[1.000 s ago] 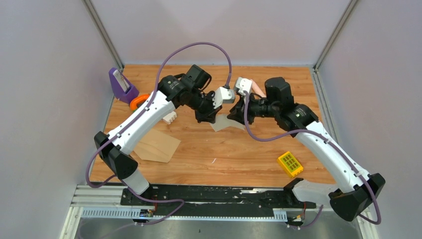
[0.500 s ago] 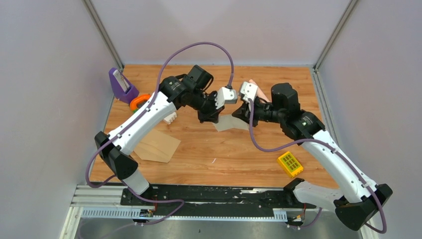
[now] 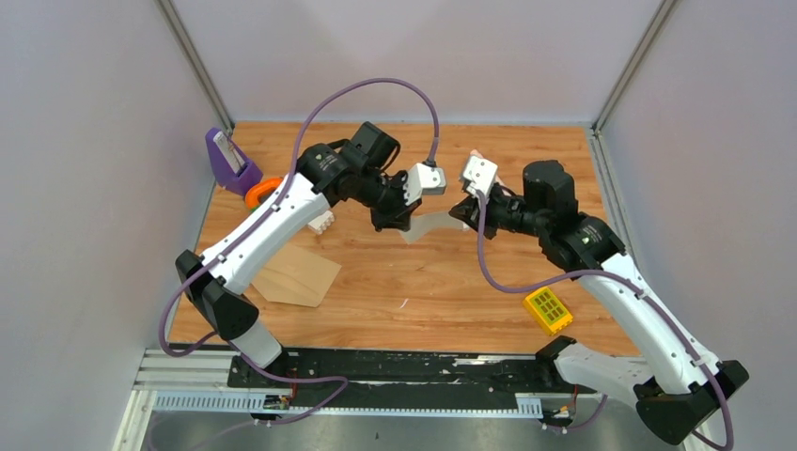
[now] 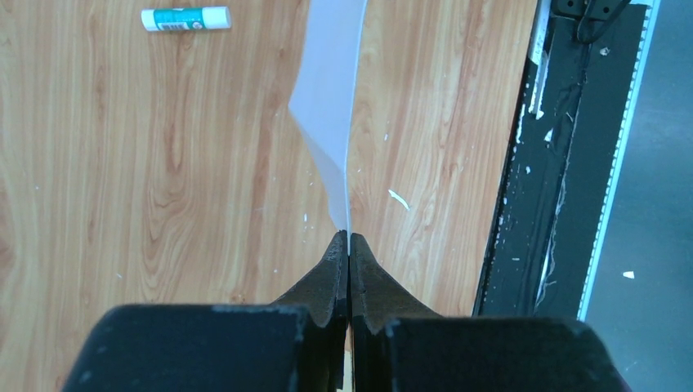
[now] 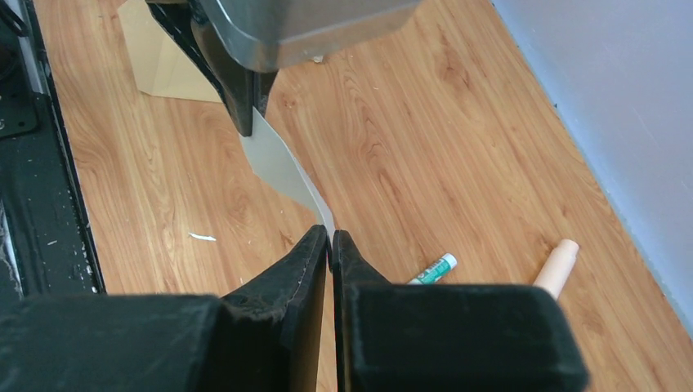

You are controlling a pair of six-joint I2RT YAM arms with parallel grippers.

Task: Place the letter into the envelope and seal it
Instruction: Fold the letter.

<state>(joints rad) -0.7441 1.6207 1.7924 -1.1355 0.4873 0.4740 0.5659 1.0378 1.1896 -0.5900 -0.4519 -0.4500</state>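
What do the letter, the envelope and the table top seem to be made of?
The letter: thin matte paper, pale grey; it curves softly where it hangs.
The envelope: probably tan kraft paper, matte; flat, with a pointed flap.
The table: wood or wood-look laminate, grain visible, slight sheen; I cannot tell which.

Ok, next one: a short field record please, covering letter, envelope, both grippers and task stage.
letter: held up over the table, pinched at two edges
left gripper: shut on the letter
right gripper: shut on the letter
envelope: flat on the table at the near left, untouched
stage: letter not yet in the envelope
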